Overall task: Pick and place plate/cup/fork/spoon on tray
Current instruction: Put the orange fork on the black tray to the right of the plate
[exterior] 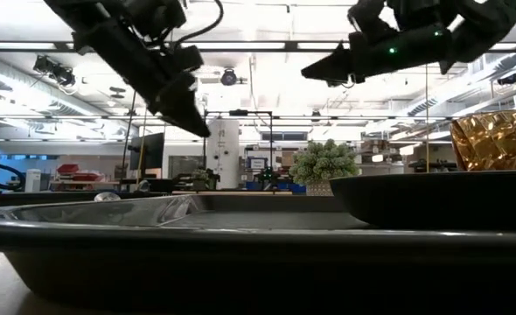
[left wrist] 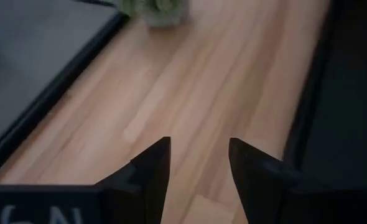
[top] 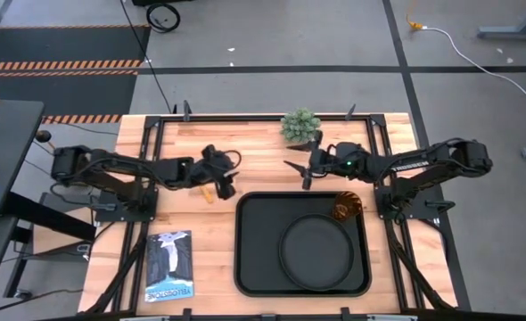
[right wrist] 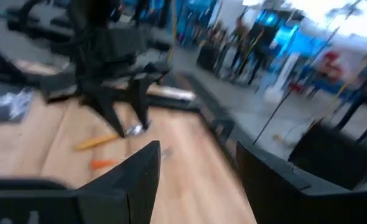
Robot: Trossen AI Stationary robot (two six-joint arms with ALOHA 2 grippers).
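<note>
Both grippers, left (top: 225, 185) and right (top: 300, 169), gape empty; plate (top: 316, 252) and cup (top: 347, 208) on tray (top: 245, 259).

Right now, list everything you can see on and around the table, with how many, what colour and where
tray: one, black, on the table's near middle-right.
plate: one, black, round, lying in the tray.
cup: one, amber, in the tray's far right corner beside the plate.
fork and spoon: two orange-handled utensils on the wood under the left gripper; which is which is unclear.
plant: one, green, small, at the table's far edge.
booklet: one, blue and white, left of the tray.
left gripper: open, empty, over the utensils left of the tray.
right gripper: open, empty, raised beyond the tray's far edge.
</note>
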